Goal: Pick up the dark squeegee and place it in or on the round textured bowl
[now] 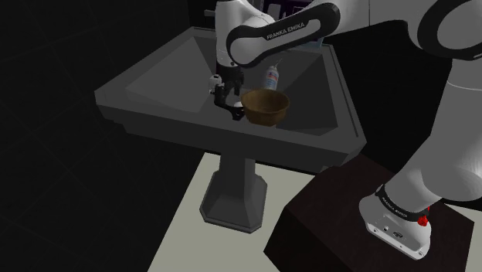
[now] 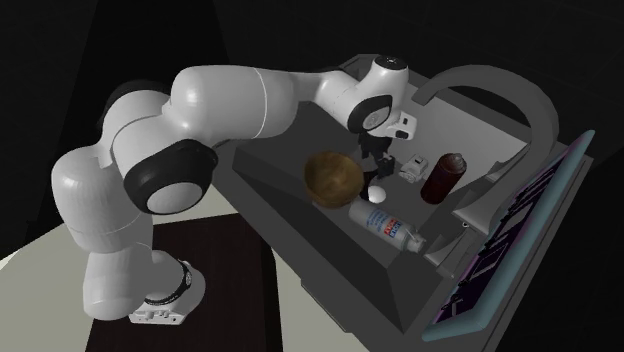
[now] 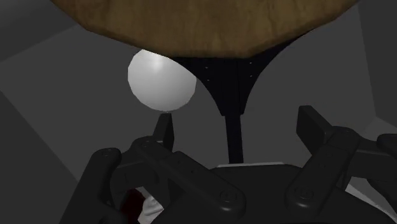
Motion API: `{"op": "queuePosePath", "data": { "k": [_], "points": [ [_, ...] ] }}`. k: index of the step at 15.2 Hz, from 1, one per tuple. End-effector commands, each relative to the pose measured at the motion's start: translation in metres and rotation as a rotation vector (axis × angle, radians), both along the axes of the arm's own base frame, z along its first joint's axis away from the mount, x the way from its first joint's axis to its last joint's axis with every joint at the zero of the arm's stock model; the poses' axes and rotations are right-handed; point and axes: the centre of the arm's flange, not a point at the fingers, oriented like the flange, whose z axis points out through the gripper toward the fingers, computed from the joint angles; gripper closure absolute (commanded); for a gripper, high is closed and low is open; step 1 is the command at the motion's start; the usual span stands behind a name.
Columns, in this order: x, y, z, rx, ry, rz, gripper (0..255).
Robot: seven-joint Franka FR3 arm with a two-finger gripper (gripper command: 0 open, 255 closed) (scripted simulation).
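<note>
The dark squeegee (image 3: 233, 95) lies in the sink basin, its wide head against the foot of the round brown bowl (image 3: 203, 25) and its thin handle pointing back toward my gripper (image 3: 238, 130). My fingers stand apart on either side of the handle without touching it, so the gripper is open. In the shoulder view the gripper (image 1: 225, 98) hangs low over the basin just to the left of the bowl (image 1: 265, 106). The second exterior view has the bowl (image 2: 333, 175) to the left of the gripper (image 2: 375, 160).
A white ball (image 3: 160, 81) rests beside the squeegee head against the bowl. A white bottle (image 2: 385, 225) lies in the basin, and a dark red bottle (image 2: 443, 175) stands near the faucet (image 2: 490, 80). The sink (image 1: 154, 77) has sloping walls and a pedestal.
</note>
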Motion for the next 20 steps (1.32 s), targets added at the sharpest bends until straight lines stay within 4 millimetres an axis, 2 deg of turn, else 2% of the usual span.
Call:
{"op": "queuePosePath", "data": {
  "k": [1, 6, 14, 15, 20],
  "points": [
    [0.003, 0.001, -0.011, 0.0, 0.0, 0.0, 0],
    [0.004, 0.0, -0.035, 0.0, 0.0, 0.001, 0],
    [0.004, 0.0, -0.035, 0.0, 0.0, 0.0, 0],
    [0.004, 0.0, -0.035, 0.0, 0.0, 0.0, 255],
    [0.005, 0.002, -0.035, 0.0, 0.0, 0.0, 255]
  ]
}}
